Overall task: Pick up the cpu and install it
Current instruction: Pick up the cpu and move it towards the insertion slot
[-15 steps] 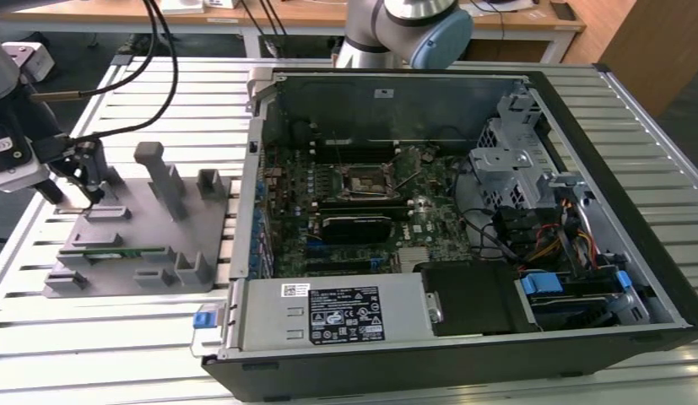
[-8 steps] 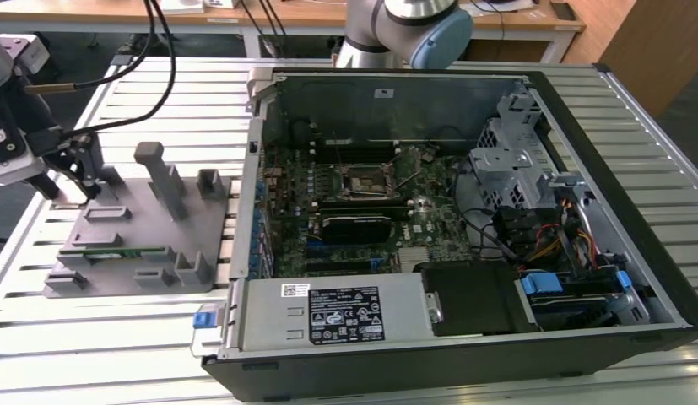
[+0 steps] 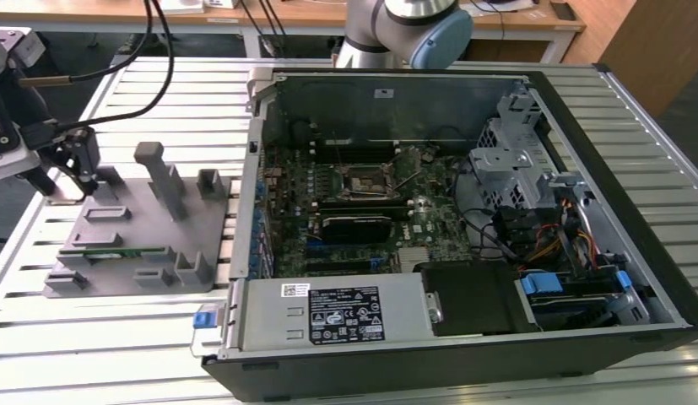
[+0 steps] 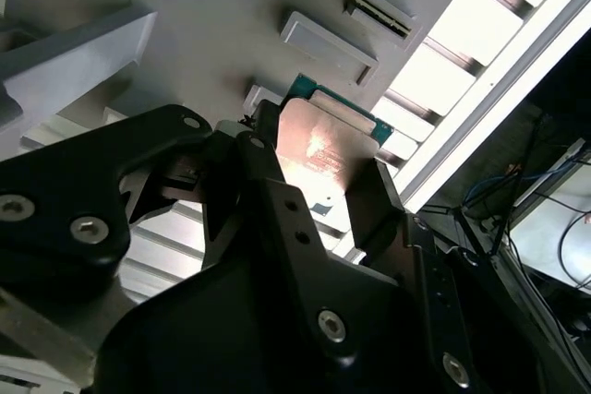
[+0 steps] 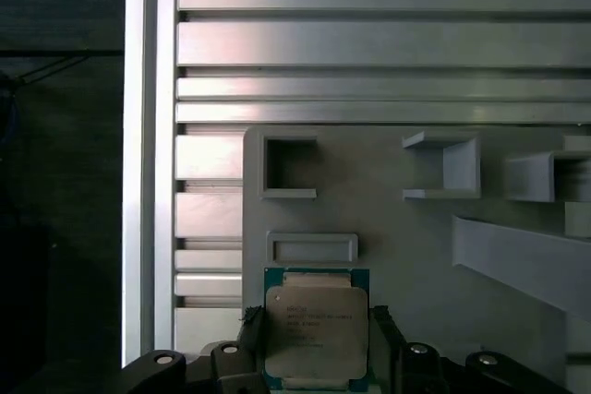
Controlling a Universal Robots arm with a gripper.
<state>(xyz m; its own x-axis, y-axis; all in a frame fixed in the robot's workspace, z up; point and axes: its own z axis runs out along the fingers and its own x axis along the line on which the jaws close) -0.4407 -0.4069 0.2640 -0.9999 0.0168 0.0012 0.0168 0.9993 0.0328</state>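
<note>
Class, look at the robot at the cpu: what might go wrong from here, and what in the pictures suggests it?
1. The gripper straddles the cpu near the edge of the grey fixture; a slip might drop it onto the grooved table.
2. Tall posts stand close to the gripper; a sideways move might strike them.
3. The socket sits inside the crowded case; lowering past its wall risks a bump.

Slatted aluminium table (image 3: 641, 126); wooden desk (image 3: 304, 15) behind; dark floor (image 3: 5, 232).
</note>
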